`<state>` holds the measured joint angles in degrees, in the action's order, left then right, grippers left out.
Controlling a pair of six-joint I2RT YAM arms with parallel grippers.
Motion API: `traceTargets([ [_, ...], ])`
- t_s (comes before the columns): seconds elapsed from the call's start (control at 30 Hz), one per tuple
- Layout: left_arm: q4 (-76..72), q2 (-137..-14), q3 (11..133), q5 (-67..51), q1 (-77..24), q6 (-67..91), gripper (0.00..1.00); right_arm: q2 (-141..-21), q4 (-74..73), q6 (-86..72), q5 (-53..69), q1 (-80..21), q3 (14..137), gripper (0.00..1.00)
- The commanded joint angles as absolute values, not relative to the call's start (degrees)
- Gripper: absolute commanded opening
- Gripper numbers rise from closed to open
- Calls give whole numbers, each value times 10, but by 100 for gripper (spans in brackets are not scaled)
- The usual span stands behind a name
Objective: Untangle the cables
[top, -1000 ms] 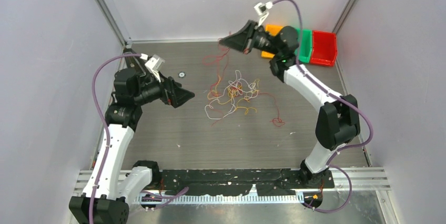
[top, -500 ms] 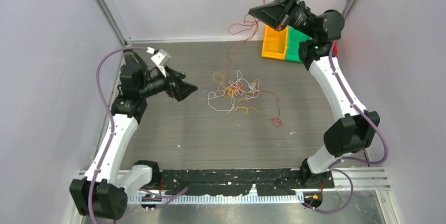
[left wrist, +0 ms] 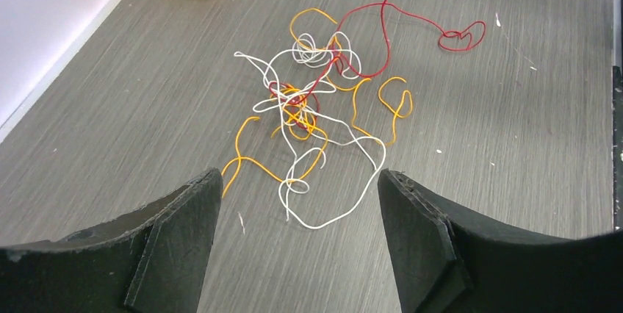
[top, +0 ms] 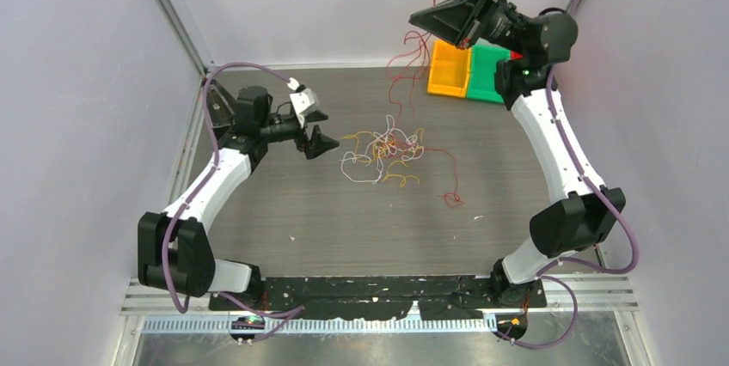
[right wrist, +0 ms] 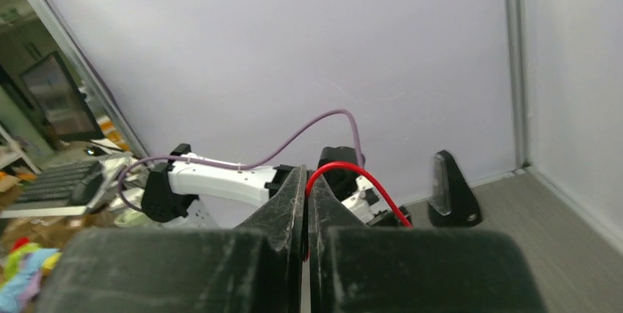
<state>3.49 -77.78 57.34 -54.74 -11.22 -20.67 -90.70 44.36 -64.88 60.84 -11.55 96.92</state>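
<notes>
My black two-fingered left gripper [left wrist: 297, 181] hovers low, jaws wide apart and empty, just short of the loose knot of thin red, white and orange cables [left wrist: 308, 107] lying mid-way across the grey wood-grain tabletop [top: 284, 211]. Farther back, my right gripper [right wrist: 306, 181] is clamped on a thin red wire [right wrist: 345, 173], high above the yellow plastic bin [top: 447, 70]. My worry is that more pull cinches the knot or drags the whole clump, since nothing pins it. A second ago the right gripper was somewhat lower, and the left sat farther from the pile.
</notes>
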Motion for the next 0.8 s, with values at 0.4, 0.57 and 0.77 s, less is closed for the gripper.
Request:
traceTargets([
  [0.4,29,-686,549,-473,-128,-175,84,-1031,221,-553,557,55,1345,5],
  [0.57,25,-665,538,-469,-128,-147,84,-1050,133,-477,513,115,1354,5],
  [0.77,17,-652,521,-465,-128,-135,84,-1093,44,-411,464,173,1378,5],
])
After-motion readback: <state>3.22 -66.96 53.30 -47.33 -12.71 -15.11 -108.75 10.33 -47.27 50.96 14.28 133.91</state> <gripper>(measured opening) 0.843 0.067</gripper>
